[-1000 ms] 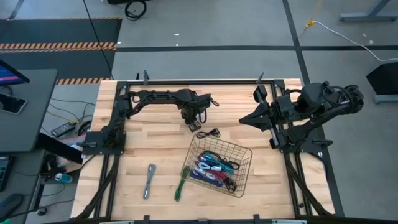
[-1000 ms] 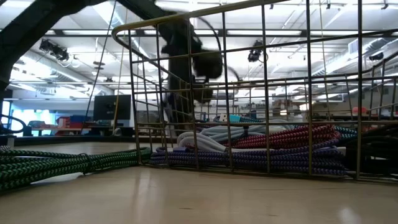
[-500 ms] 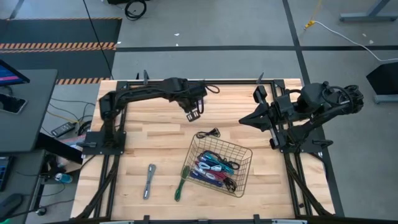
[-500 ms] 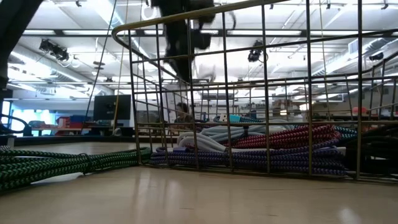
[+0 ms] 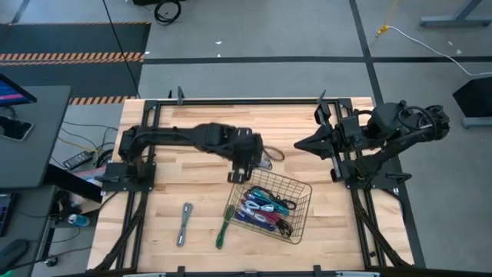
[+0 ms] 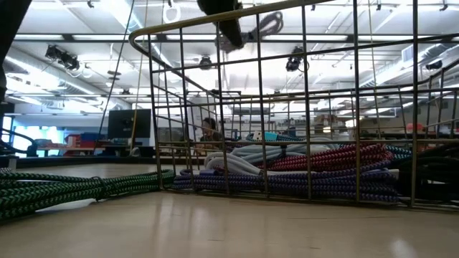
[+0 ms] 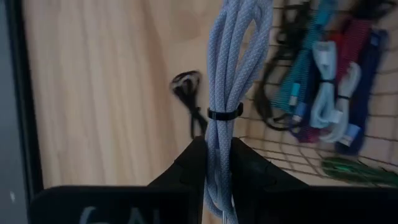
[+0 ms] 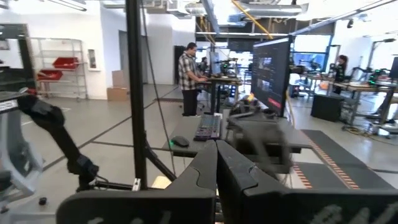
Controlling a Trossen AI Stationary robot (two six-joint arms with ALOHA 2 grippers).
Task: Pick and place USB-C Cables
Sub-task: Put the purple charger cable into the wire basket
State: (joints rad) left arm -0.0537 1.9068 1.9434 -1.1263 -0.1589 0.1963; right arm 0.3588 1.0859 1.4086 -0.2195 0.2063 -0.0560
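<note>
My left gripper [image 5: 241,169] hangs above the table at the far left corner of the brass-coloured wire basket [image 5: 281,178], shut on a grey braided cable bundle [image 7: 233,56] tied with a black band. The low view catches that gripper [image 6: 229,21] and the grey loop [image 6: 262,24] high over the basket [image 6: 301,107]. Several coloured cables [image 5: 264,208] lie in the basket. A small black cable [image 7: 186,84] lies on the wood beside the basket. My right gripper [image 8: 216,163] is shut and waits at the far right [image 5: 301,145]. My left gripper pinches the grey bundle between its two fingers [image 7: 193,155], on the end just behind the black tie band [image 7: 217,134]. The fingers lie along the bundle, which sticks out past the fingertips. It is lifted clear of the table and the basket.
A grey cable [image 5: 184,223] and a green braided cable [image 5: 224,225] lie on the table near its near edge, left of the basket; the green one [image 6: 72,188] shows in the low view. Black frame rails run along the table's left, right and far sides. People stand in the room beyond.
My left gripper rose from the table with the grey cable bundle, then moved toward the near edge and the basket's far left corner. The bundle went from the table to hanging clear in the air.
</note>
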